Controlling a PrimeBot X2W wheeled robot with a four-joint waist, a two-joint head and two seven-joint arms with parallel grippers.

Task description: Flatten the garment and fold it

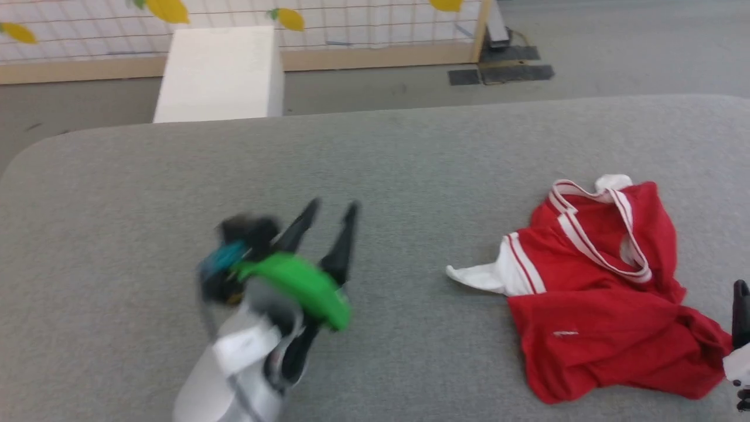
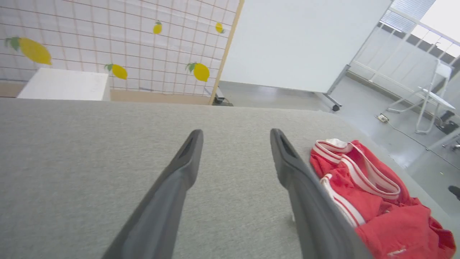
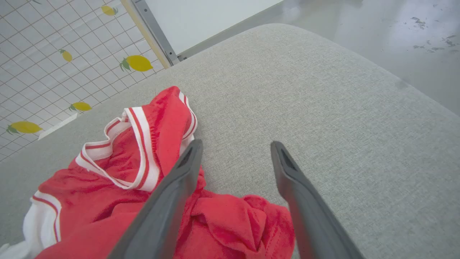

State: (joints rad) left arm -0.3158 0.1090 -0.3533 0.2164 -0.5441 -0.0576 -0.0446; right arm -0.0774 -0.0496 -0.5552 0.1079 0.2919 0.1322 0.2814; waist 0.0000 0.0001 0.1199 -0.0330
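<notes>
Near right, the right gripper (image 3: pixel 237 145) stands spread and empty over the crumpled red thin-fabric jersey (image 1: pixel 603 305), heaped on the right of the grey cloth-covered surface (image 1: pixel 410 146); the left gripper (image 1: pixel 334 205) hovers spread and empty, well left. The jersey looks light, limp, probably slippery: pinch its white sleeve (image 1: pixel 486 276) or farther striped collar (image 1: pixel 592 249).

Grey fabric-covered surface (image 1: pixel 410 152), perhaps a bed, crumpled red garment (image 1: pixel 603 293) atop.
</notes>
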